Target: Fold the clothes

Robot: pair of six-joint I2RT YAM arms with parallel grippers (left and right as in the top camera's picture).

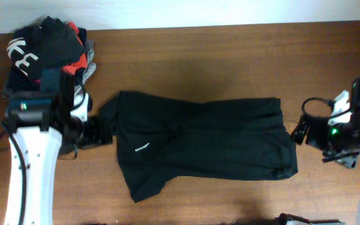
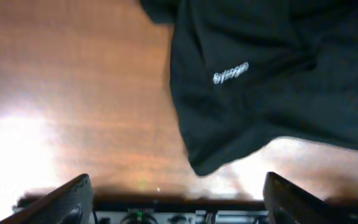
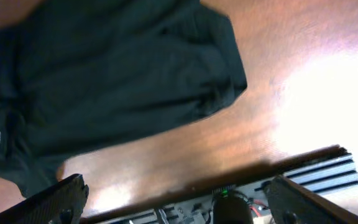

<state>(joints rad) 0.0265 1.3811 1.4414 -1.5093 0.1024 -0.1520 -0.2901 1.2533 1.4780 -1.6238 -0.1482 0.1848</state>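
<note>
Sprawling soft black top, creased, roughly rectangular.

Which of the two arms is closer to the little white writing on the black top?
Left. The left gripper sits at one edge of the black top, close to the white lettering; the right gripper is off the opposite edge, the whole garment away.

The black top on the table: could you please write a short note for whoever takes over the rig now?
Black top: lying across the middle of the table, lettering up, one lower corner sticking out.
Left gripper: open, empty, at the top's left edge.
Right gripper: open, empty, near its right edge.
Done: it looks roughly laid out, perhaps partly folded.
Left: the folds themselves.
</note>
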